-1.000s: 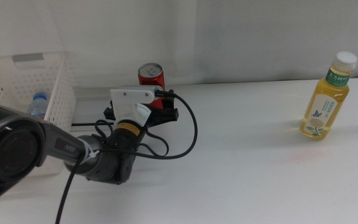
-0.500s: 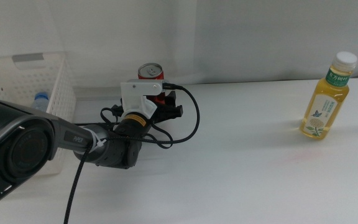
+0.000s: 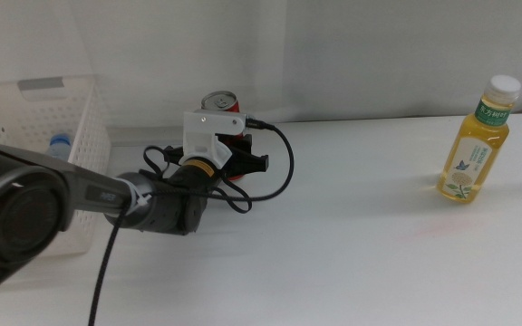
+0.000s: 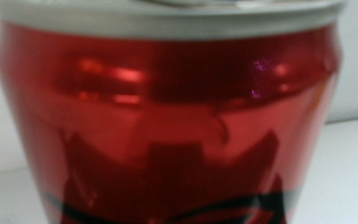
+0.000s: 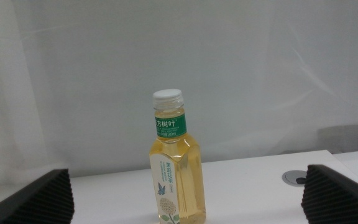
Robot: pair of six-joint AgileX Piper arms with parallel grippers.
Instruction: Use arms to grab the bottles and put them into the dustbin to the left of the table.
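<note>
The slim red can (image 3: pixel 221 102) stands at the back of the table (image 3: pixel 352 235), and its red side (image 4: pixel 166 118) fills the left wrist view. My left gripper (image 3: pixel 236 156) is right up against the can, its white housing hiding the can's lower part. The yellow tea bottle (image 3: pixel 477 140) stands upright at the far right, also centred in the right wrist view as tea bottle (image 5: pixel 174 168). My right gripper (image 5: pixel 185 175) is open, well short of that bottle and out of the middle view. The small water bottle (image 3: pixel 57 147) lies inside the white dustbin (image 3: pixel 25 113) at the left.
A white curtain wall runs close behind the can and the tea bottle. A round cable hole (image 5: pixel 297 178) sits in the tabletop beside the tea bottle. The left arm's black cable (image 3: pixel 284 177) loops over the table by the can.
The left arm has pushed forward and a little right, bringing its gripper from just short of the can to right against it. The tea bottle and the dustbin have not moved.
</note>
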